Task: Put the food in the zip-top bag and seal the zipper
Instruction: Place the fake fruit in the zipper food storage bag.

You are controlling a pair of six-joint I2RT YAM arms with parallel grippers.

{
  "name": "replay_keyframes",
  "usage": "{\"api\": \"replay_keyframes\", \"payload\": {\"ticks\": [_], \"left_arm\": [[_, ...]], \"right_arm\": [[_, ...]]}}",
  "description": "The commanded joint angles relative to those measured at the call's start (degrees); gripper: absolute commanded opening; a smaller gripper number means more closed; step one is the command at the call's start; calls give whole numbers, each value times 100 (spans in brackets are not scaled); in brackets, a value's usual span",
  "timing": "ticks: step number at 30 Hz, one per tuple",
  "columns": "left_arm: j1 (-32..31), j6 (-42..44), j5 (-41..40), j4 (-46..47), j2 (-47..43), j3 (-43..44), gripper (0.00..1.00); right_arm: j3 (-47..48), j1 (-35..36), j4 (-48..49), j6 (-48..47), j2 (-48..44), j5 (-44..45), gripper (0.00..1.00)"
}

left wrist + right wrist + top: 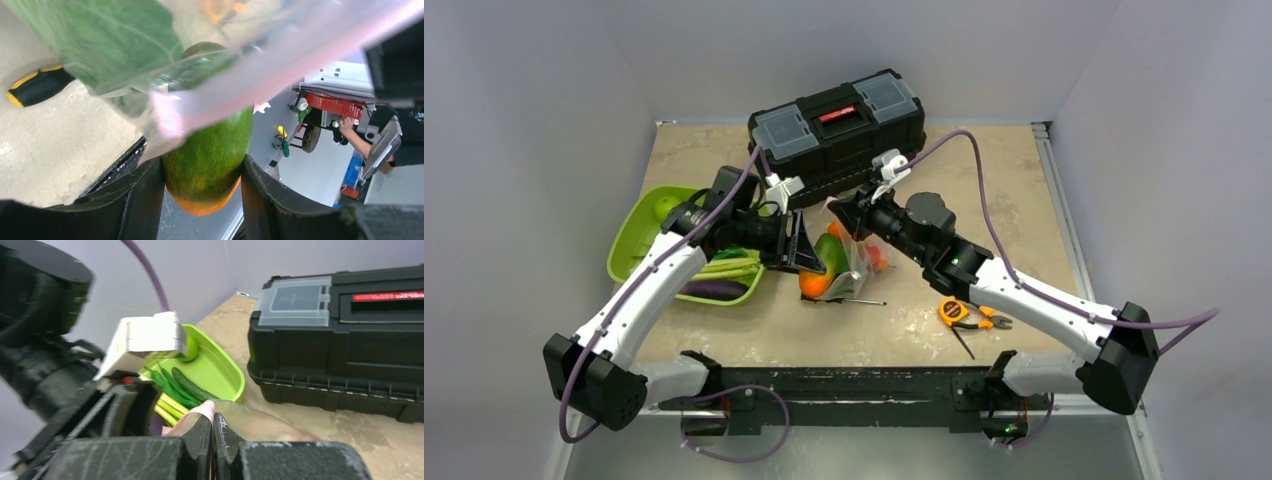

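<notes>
left gripper (202, 195): clamped on green-orange fruit (210, 150), far end at bag mouth.
right gripper (212, 427): pinched tight on zipper (197, 415) strip, holding zip-top bag (856, 258) up mid-table.
next: lift mouth wide, push fruit deep before release.
beyond: lime tray (225, 375), toolbox (839, 125).

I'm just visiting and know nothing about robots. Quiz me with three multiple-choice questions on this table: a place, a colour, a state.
1. Where is the black toolbox? A) far side of the table B) on the floor C) at the near edge
2. What colour is the tray? A) red B) lime green C) blue
3. The left jaws are: A) open and empty B) out of sight C) shut on a green-orange fruit
Answers: A, it stands against the back edge; B, the top view shows it; C, the fruit sits clamped between them.
</notes>
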Motion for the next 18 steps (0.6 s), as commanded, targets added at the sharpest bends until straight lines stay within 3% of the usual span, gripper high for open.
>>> {"api": "replay_keyframes", "payload": {"ticks": [1, 6, 12, 18], "left_arm": [[-13, -456, -479, -216, 119, 268, 0], [-14, -1000, -918, 57, 239, 344, 0], [-35, -1834, -1289, 1016, -43, 102, 12], [-334, -1809, -2274, 1138, -358, 73, 16]], "right_arm": [[-41, -27, 921, -160, -365, -674, 0], [7, -27, 924, -122, -262, -1057, 0], [77, 7, 891, 38, -82, -1149, 0], [226, 34, 762, 323, 131, -1047, 0]]}}
